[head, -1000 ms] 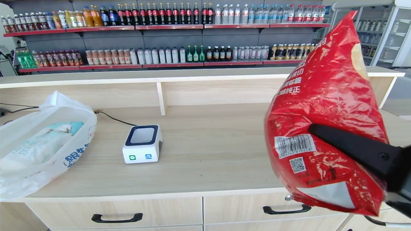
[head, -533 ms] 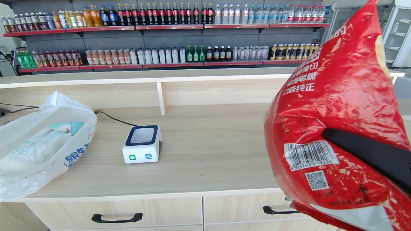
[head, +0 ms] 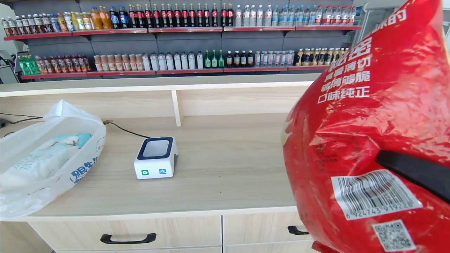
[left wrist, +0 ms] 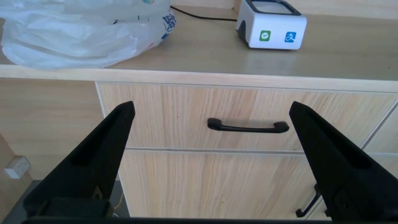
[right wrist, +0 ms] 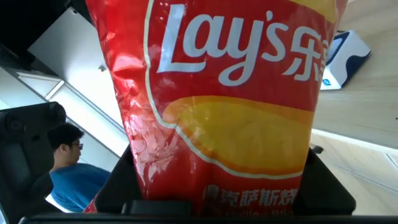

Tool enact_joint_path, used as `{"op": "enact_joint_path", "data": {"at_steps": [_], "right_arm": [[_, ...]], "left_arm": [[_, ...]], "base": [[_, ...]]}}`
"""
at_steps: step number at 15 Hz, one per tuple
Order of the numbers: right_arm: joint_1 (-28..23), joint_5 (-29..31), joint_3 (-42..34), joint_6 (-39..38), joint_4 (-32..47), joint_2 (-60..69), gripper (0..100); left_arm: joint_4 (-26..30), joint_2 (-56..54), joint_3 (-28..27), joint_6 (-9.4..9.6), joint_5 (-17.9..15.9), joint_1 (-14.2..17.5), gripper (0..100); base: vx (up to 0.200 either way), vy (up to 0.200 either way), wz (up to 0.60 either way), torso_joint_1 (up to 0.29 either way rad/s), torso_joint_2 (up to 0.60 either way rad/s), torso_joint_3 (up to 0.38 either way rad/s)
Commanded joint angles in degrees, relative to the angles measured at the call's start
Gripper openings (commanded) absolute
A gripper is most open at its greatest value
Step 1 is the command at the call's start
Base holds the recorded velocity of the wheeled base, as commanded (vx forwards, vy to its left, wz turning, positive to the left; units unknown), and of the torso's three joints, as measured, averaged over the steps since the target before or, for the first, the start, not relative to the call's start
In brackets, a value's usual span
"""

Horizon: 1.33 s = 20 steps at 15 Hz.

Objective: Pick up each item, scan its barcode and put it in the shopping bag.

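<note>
Unchanged from one second earlier at the left edge of the counter [head: 228, 175]: white shopping bag [head: 52, 154], lying slack with a pale packaged item inside. Likewise unmoved: scanner [head: 155, 158], left of centre, near the shopping bag but apart from it, window facing up, cable running back toward the rear left. Changed at the right: red chip bag [head: 369, 133] lifted higher and nearer the head camera, now hiding the counter's right end in that view, with barcode [head: 374, 195] shifted down and rightward across the picture. Held upright in the air at the counter's right end, well apart from the scanner. Clamped on the chip bag's lower part: right gripper [right wrist: 224, 180], one black finger [head: 415, 174] lying across the printed back just above the barcode. Parked low before the counter's drawer front: left gripper [left wrist: 212, 111], fingers spread wide, nothing between them, drawer handle [left wrist: 247, 127] visible beyond the gap.
</note>
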<state>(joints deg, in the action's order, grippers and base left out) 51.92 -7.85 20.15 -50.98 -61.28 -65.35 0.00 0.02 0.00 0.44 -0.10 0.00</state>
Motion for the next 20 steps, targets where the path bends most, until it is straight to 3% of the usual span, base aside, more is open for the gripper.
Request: {"op": "enact_joint_path", "data": {"at_steps": [1, 20], "right_arm": [[1.34, -0.5, -1.34, -0.7, -1.21, -0.56, 0], [1.17, -1.55, -4.33, -1.14, -2.17, -0.48, 0]], "left_arm": [[0.0, -0.02, 0.0, 0.0, 0.01, 0.0, 100], [0.0, -0.02, 0.0, 0.0, 0.01, 0.0, 100]], "base": [[0.0, 0.0, 0.0, 0.0, 0.0, 0.0], [0.0, 0.0, 0.0, 0.0, 0.0, 0.0]]}}
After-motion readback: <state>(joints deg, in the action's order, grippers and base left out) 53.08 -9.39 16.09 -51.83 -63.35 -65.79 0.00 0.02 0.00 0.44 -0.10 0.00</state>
